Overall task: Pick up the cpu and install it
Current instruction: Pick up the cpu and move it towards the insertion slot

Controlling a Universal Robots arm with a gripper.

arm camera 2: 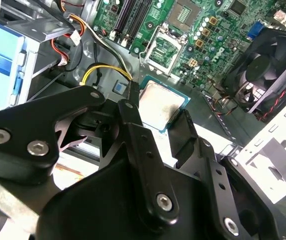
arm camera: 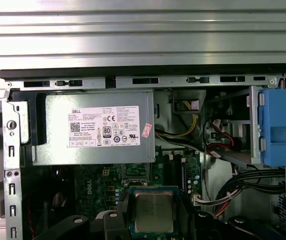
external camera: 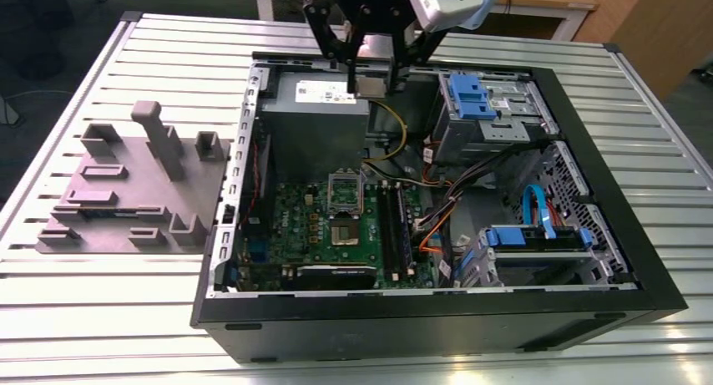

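Holding: the cpu (arm camera 2: 160,102) was clamped by two opposite edges between the fingers (arm camera 2: 133,107) of the tool (external camera: 373,83), with its silvery top seen in both wrist views.
Position of cpu: it was held near the edge of the grey power supply box (external camera: 316,109), above the open computer case (external camera: 579,118).
Socket: the socket (external camera: 344,230) on the green motherboard (external camera: 292,208) was seen well apart from the cpu.
Worktop: the case and a grey fixture block (external camera: 134,193) at the exterior view's left were carried by the slatted worktop (external camera: 100,318).
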